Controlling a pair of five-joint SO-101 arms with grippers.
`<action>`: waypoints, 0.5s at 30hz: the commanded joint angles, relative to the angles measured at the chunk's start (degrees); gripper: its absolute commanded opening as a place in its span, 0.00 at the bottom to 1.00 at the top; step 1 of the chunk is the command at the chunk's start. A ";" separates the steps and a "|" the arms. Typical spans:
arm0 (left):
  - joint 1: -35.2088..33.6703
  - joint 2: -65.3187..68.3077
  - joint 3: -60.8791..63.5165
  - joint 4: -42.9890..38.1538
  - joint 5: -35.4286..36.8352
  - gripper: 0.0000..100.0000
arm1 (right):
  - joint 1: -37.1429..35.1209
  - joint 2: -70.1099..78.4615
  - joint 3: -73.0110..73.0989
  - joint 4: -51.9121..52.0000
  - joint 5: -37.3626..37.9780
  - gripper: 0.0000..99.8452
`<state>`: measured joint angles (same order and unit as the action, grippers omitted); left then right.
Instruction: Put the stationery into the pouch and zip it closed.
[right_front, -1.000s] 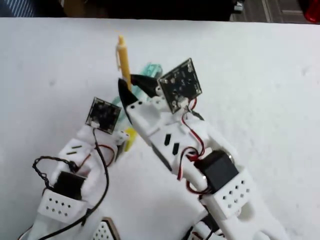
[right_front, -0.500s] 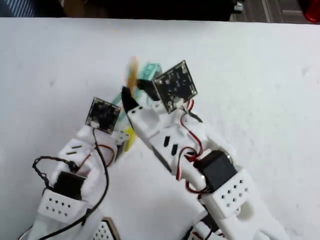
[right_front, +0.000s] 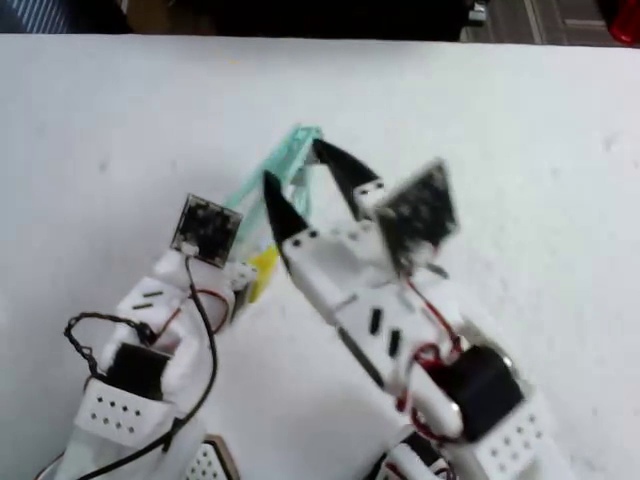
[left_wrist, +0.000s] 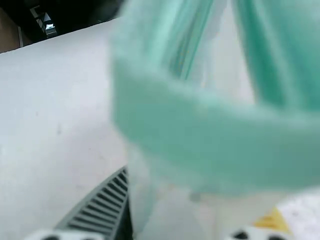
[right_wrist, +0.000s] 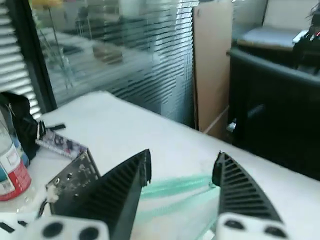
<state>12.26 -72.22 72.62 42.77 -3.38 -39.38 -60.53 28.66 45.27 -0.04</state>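
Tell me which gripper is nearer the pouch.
Left. The left gripper is right up against the pouch; the right gripper hangs open above it, seemingly not touching.

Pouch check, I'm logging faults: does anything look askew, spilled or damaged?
Nothing spilled or damaged. The pouch is not flat: it seems to slant up off the table, mouth gaping and unzipped. The right gripper hangs open by it.

Office-type room, with signs of lab use. White bench (right_front: 520, 130) carrying two robot arms with bare wiring. Beyond the bench: slatted blinds (right_wrist: 125, 45) across glass, a brown board (right_wrist: 212, 65) standing upright, and dark padded seating (right_wrist: 270, 100). A plastic bottle (right_wrist: 10, 160) and a black bag (right_wrist: 22, 125) stand on the bench.
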 joint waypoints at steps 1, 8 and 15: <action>1.27 -0.48 -0.44 0.26 -0.35 0.24 | 3.74 -3.38 -0.88 -0.22 0.00 0.19; 1.27 -0.48 -0.44 0.26 -0.35 0.24 | 14.73 -3.38 -0.44 -0.13 0.00 0.19; 1.27 -0.48 -0.44 0.26 0.88 0.24 | 21.58 0.40 6.15 -0.13 0.00 0.19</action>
<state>12.26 -72.22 72.62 42.77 -3.38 -19.69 -61.93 33.49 45.27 -0.04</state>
